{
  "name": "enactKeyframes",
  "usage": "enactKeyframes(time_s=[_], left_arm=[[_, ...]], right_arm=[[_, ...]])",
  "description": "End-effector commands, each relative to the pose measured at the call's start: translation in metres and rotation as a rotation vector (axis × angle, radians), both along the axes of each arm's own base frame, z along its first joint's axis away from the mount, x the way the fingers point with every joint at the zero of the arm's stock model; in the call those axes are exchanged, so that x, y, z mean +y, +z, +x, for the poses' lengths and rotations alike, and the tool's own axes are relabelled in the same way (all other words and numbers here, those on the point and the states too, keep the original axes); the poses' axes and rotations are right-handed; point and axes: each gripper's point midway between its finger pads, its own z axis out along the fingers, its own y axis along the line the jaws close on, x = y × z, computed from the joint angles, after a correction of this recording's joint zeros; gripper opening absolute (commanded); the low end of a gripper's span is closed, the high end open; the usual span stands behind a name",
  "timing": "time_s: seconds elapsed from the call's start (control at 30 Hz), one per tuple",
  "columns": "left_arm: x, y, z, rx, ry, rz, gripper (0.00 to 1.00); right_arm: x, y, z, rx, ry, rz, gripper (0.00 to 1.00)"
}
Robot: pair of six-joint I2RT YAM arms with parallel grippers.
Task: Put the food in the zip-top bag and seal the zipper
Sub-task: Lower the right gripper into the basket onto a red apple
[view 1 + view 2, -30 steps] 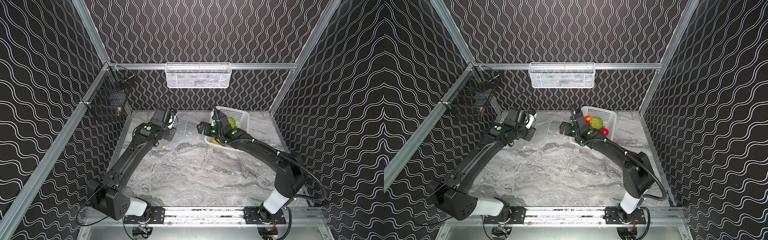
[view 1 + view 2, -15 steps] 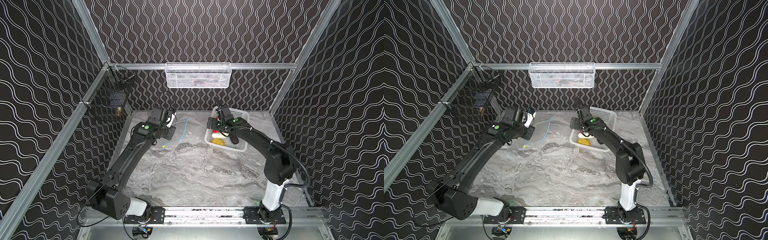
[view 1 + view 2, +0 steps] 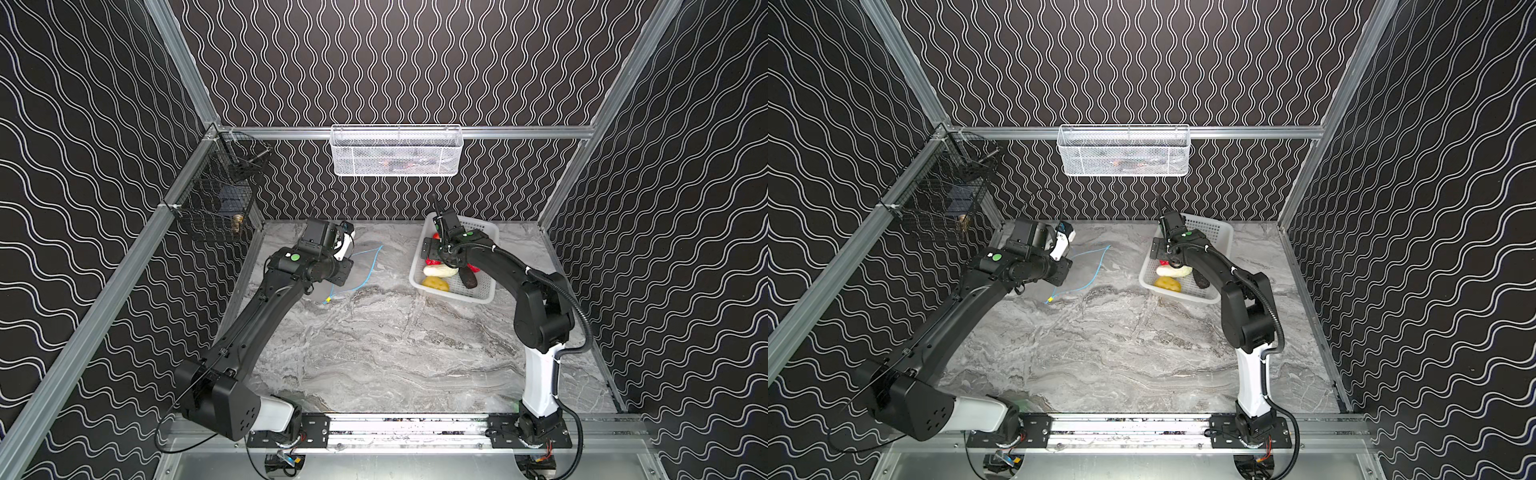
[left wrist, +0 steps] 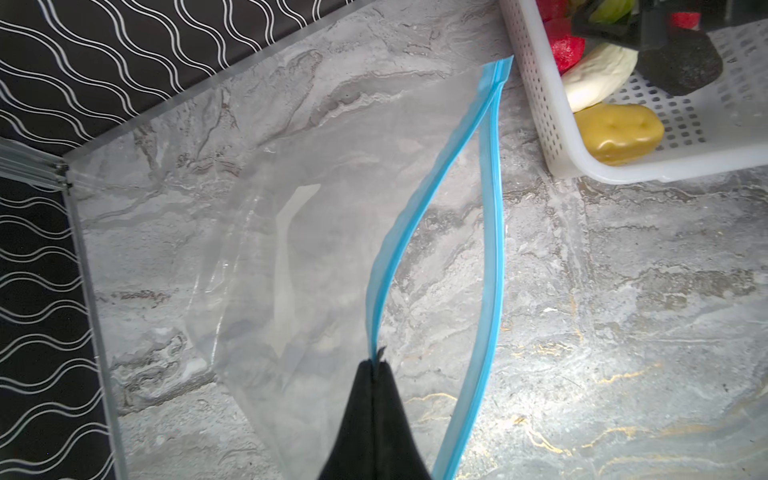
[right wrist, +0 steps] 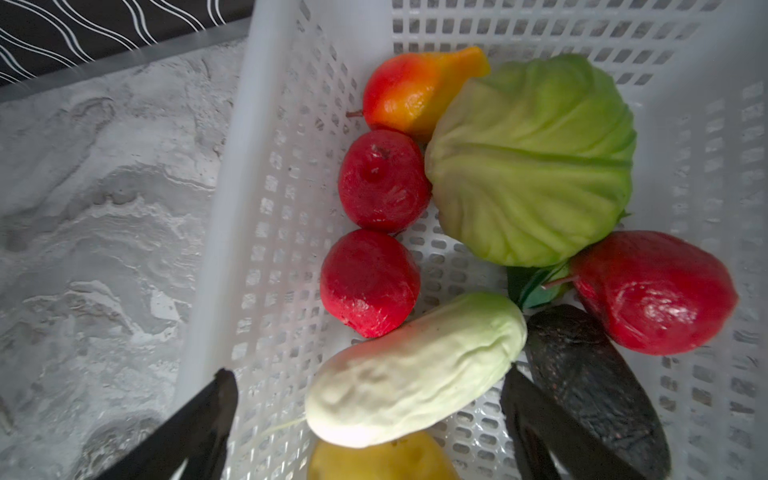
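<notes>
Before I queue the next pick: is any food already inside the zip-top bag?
No, the left wrist view shows the zip-top bag empty, with only tabletop visible through it.

I counted eight pieces of food, all in the one white perforated basket (image 5: 232,208) at my one o'clock: three red fruits (image 5: 368,282), one orange-red fruit (image 5: 415,89), one green cabbage (image 5: 532,162), one white radish (image 5: 415,370), one dark avocado (image 5: 594,386) and one yellow potato (image 5: 382,461). At eleven o'clock was one zip-top bag (image 4: 249,208), with one zipper (image 4: 490,270) of two blue lips and one yellow slider tab (image 3: 328,299). Two wire baskets hung on the walls: one white wire basket (image 3: 397,151) at twelve o'clock, one black wire basket (image 3: 216,203) at ten o'clock. I had two grippers, my left gripper (image 4: 376,374) and my right gripper (image 5: 369,376), and there was one table (image 3: 395,353).
</notes>
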Motion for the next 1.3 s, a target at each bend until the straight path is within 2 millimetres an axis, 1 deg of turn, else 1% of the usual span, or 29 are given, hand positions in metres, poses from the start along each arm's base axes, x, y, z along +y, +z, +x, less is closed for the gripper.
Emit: enactKeyframes(time_s=[0.0, 0.17, 0.27, 0.47, 0.7, 0.8, 0.9, 0.97, 1.07, 1.17, 1.27], left_arm=[[-0.003, 0.003, 0.001, -0.011, 0.008, -0.034, 0.00], [-0.002, 0.000, -0.002, -0.006, 0.006, -0.039, 0.00], [-0.002, -0.003, -0.005, -0.001, 0.003, -0.044, 0.00], [0.001, 0.000, -0.004, -0.012, 0.012, -0.040, 0.00], [0.006, -0.002, -0.003, -0.022, 0.021, -0.023, 0.00], [0.005, -0.003, -0.003, -0.019, 0.018, -0.027, 0.00], [0.005, -0.004, -0.003, -0.016, 0.021, -0.029, 0.00], [0.006, -0.005, -0.002, -0.013, 0.024, -0.035, 0.00], [0.007, -0.006, -0.001, -0.012, 0.028, -0.046, 0.00], [0.010, -0.005, -0.001, -0.013, 0.036, -0.054, 0.00], [0.011, -0.009, -0.001, -0.006, 0.027, -0.051, 0.00]], right_arm=[[-0.013, -0.005, 0.007, 0.010, -0.022, -0.021, 0.98], [-0.013, -0.010, 0.015, 0.009, -0.015, -0.012, 0.96], [-0.010, -0.011, 0.021, 0.014, -0.012, 0.004, 0.93], [-0.001, -0.016, 0.028, 0.015, 0.002, 0.057, 0.87], [0.013, -0.033, 0.029, 0.065, 0.031, 0.107, 0.81], [0.013, -0.039, 0.029, 0.077, 0.030, 0.109, 0.79], [0.015, -0.043, 0.029, 0.083, 0.034, 0.112, 0.73], [0.015, -0.047, 0.029, 0.092, 0.037, 0.111, 0.73], [0.016, -0.050, 0.030, 0.101, 0.041, 0.103, 0.69], [0.015, -0.052, 0.032, 0.101, 0.039, 0.101, 0.68], [0.016, -0.056, 0.034, 0.102, 0.049, 0.102, 0.63]])
